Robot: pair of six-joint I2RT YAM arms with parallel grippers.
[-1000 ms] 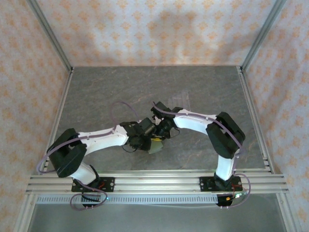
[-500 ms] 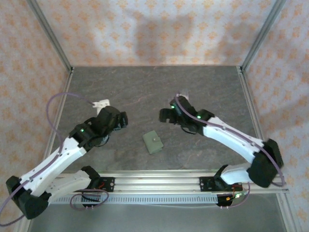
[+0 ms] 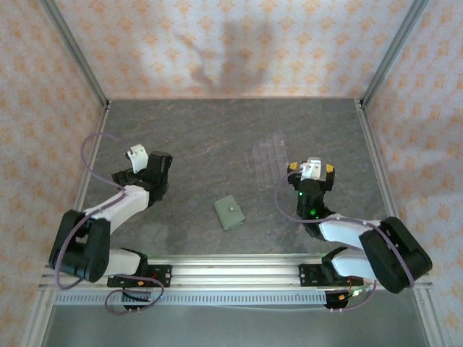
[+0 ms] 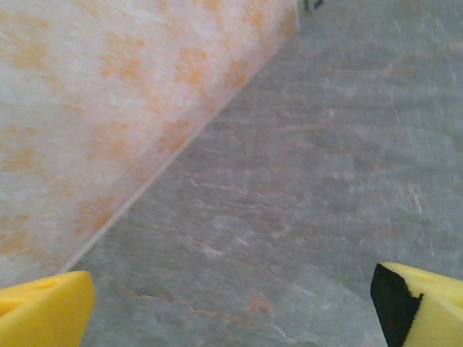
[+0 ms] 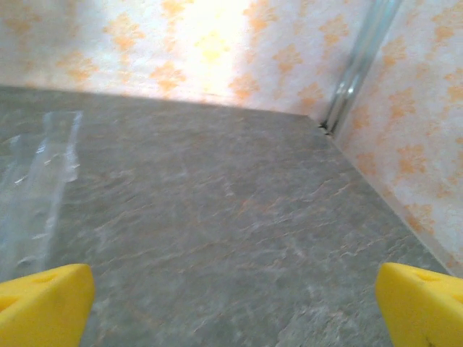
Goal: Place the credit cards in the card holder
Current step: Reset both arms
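Observation:
The card holder (image 3: 229, 212), a small sage-green wallet with its snap tab shut, lies flat on the grey table (image 3: 217, 137), midway between the two arms. The credit cards are out of view. My left gripper (image 3: 155, 163) is drawn back to the left of the card holder, well apart from it. In its wrist view the left gripper (image 4: 231, 318) stands open, with bare table between the yellow fingertips (image 4: 43, 311). My right gripper (image 3: 311, 165) sits to the card holder's right, also apart. The right gripper (image 5: 231, 311) is open and holds nothing.
A clear ridged acrylic tray (image 3: 271, 154) lies behind and left of the right gripper, and its edge shows as the clear tray (image 5: 36, 181) in the right wrist view. Patterned walls (image 3: 231, 43) enclose the table on three sides. An aluminium rail (image 3: 231, 273) runs along the near edge.
Both arms have pulled back from the card holder at the table's middle to their own sides. Both grippers have opened. The card holder now lies uncovered and closed.

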